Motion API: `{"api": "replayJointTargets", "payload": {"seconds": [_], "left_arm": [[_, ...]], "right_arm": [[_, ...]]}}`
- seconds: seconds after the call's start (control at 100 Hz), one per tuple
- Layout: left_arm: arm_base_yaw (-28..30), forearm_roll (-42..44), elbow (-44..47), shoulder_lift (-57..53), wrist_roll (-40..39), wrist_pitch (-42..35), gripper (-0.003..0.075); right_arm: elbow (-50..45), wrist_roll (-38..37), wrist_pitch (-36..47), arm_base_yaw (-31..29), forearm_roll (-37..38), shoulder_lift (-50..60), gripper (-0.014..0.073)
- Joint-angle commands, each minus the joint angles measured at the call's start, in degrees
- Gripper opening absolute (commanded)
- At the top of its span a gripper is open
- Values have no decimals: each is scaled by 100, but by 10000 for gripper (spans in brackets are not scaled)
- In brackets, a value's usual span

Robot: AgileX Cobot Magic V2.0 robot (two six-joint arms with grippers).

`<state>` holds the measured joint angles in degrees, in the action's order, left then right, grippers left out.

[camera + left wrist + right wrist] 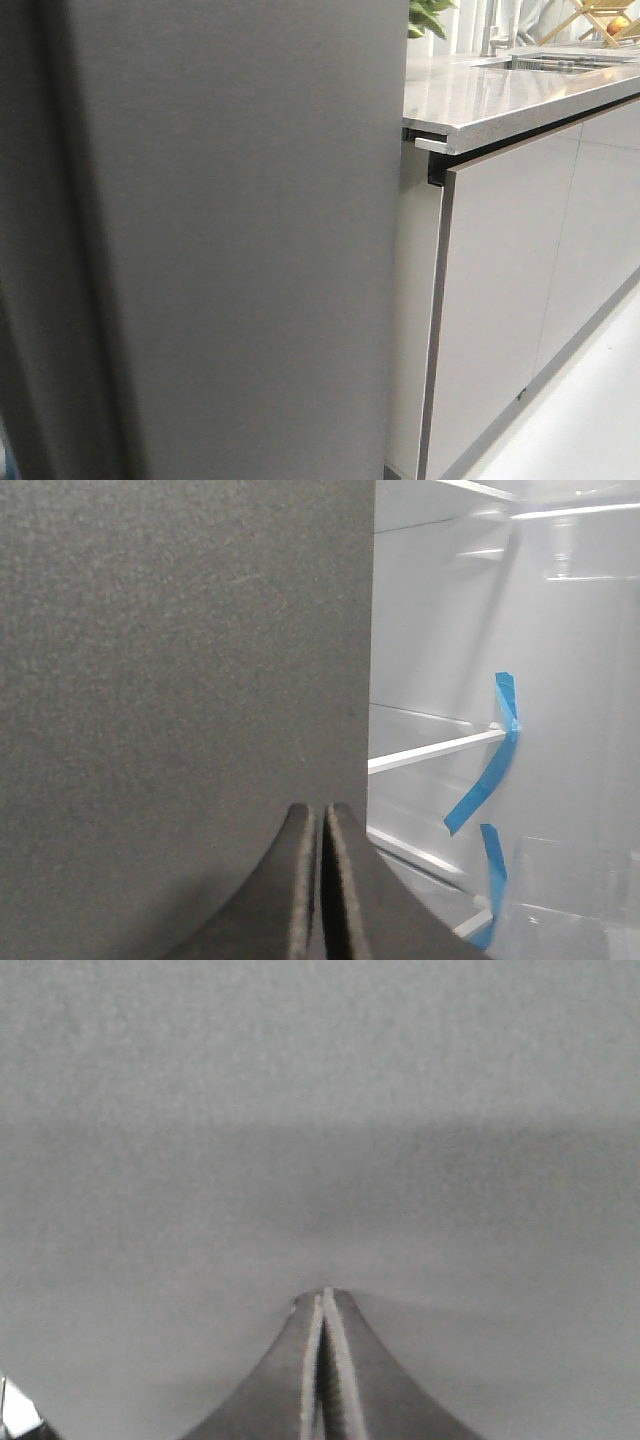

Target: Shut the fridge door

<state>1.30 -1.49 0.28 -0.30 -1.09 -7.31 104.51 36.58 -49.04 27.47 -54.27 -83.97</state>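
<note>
The fridge door point(230, 240), a matte dark-grey panel, fills most of the front view. In the left wrist view the door point(180, 660) covers one side, and past its edge the white fridge interior point(450, 630) shows, so the door stands ajar. My left gripper point(321, 808) is shut and empty, its tips at the door face near that edge. In the right wrist view the door point(320, 1110) fills the frame. My right gripper point(323, 1293) is shut and empty, its tips against or very close to the panel. Neither gripper shows in the front view.
A speckled grey countertop point(480, 100) with a sink point(560, 62) runs to the right of the door, over glossy light-grey cabinet fronts point(500, 300). Inside the fridge are white shelf rails point(435, 750) and blue tape strips point(490, 770). Pale floor point(590, 410) lies lower right.
</note>
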Motion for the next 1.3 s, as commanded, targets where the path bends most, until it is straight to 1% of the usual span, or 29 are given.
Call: {"api": "replayJointTargets", "payload": {"seconds": [0.0, 0.14, 0.3, 0.49, 0.77, 0.94, 1.06, 1.29], "left_arm": [[-36, -23, 201, -59, -25, -415, -20], [-36, -23, 201, -59, -25, -415, -20], [-36, -23, 201, -59, -25, -415, -20], [-36, -23, 201, -59, -25, -415, -20], [-36, -23, 201, -59, -25, -415, -20], [-36, -23, 201, -59, -25, -415, -20], [-36, -23, 201, -59, -25, -415, -20], [-26, -23, 201, -59, -25, -415, -20]], "right_arm": [[312, 86, 416, 160, -83, -94, -44], [564, 135, 532, 361, 1, -491, -44], [752, 190, 899, 530, 207, -853, -44], [1012, 334, 1203, 545, 212, -1317, -44], [1303, 567, 1398, 626, 329, -1899, -44], [1303, 592, 1847, 725, 713, -2057, -44], [1303, 592, 2100, 762, 799, -2145, -44], [1303, 592, 2182, 763, 1069, -2258, -44]]}}
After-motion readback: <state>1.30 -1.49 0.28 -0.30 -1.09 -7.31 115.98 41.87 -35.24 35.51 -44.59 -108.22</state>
